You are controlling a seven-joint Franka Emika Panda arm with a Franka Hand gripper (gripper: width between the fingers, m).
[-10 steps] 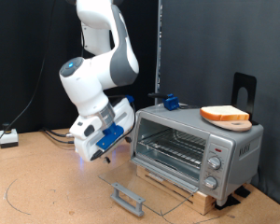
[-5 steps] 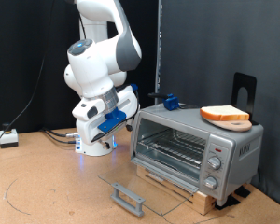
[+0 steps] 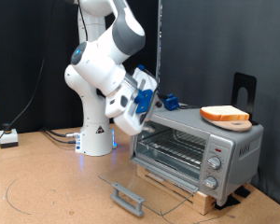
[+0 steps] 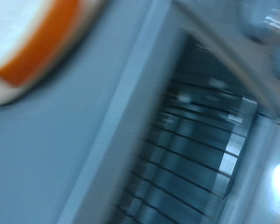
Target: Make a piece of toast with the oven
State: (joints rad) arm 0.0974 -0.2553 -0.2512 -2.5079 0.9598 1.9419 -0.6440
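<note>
The oven stands on a wooden board at the exterior view's right. Its glass door is folded down flat and the wire rack inside is bare. The piece of toast lies on the oven's top at the right. My gripper is raised level with the oven's top-left corner and points towards the oven. No toast shows between its fingers. The blurred wrist view shows the toast, the grey oven top and the rack, but no fingers.
A small blue object sits behind the oven's top-left corner. A black stand rises behind the oven. The door handle juts out over the wooden table. Cables and a white box lie at the left.
My arm has swung up and to the exterior view's right, from low beside the open door to level with the oven's top. The toast and the door have not moved.
</note>
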